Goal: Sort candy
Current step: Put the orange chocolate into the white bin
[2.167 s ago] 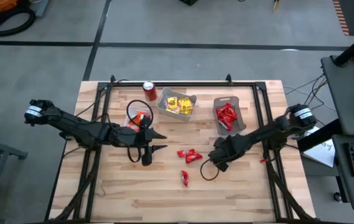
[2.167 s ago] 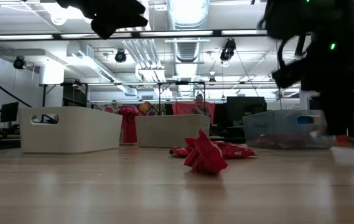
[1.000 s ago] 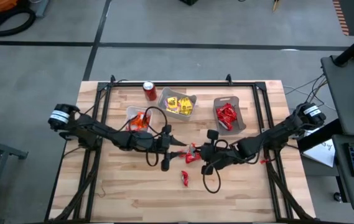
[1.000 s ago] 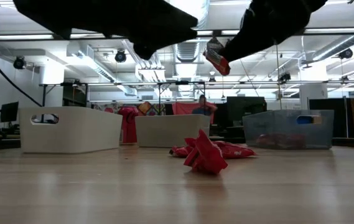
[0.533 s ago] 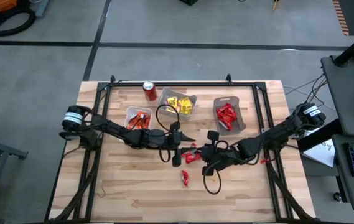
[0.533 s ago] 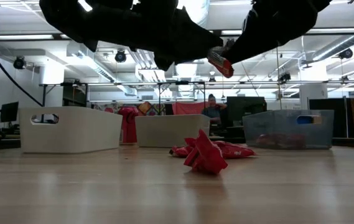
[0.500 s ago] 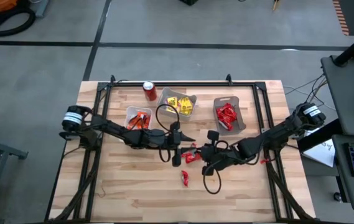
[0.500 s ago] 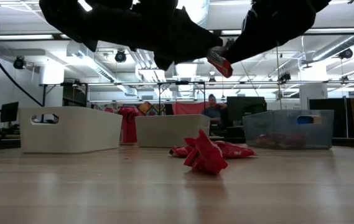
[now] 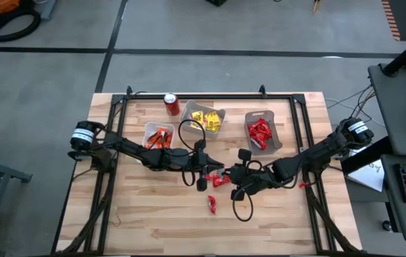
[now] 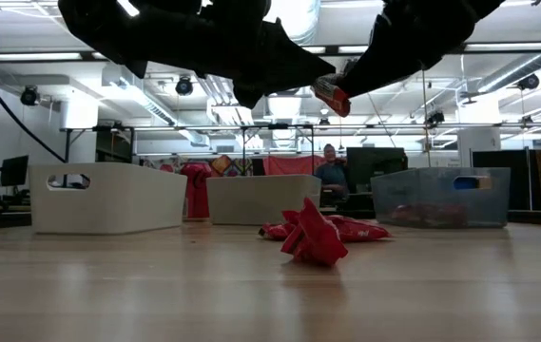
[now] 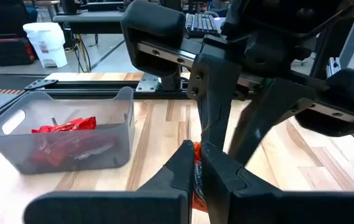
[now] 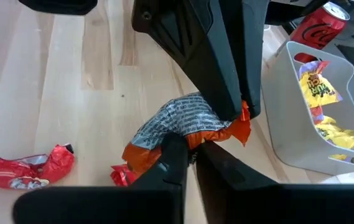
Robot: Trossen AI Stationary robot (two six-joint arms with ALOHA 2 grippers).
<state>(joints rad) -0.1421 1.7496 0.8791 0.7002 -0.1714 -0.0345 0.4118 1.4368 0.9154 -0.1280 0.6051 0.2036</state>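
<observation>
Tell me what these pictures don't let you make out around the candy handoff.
- High view: the orange candy is hidden under the left gripper and right gripper.
- Left wrist view: only a sliver of it shows between the fingers.
- Low view: the grippers meet, so whose fingers pinch it is unclear.
- Right wrist view: wrapper print too small.

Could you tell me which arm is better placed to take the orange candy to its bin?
Left. The left gripper and right gripper both clamp the candy mid-air, and the orange-candy bin lies beside the left arm, farther from the right.
</observation>
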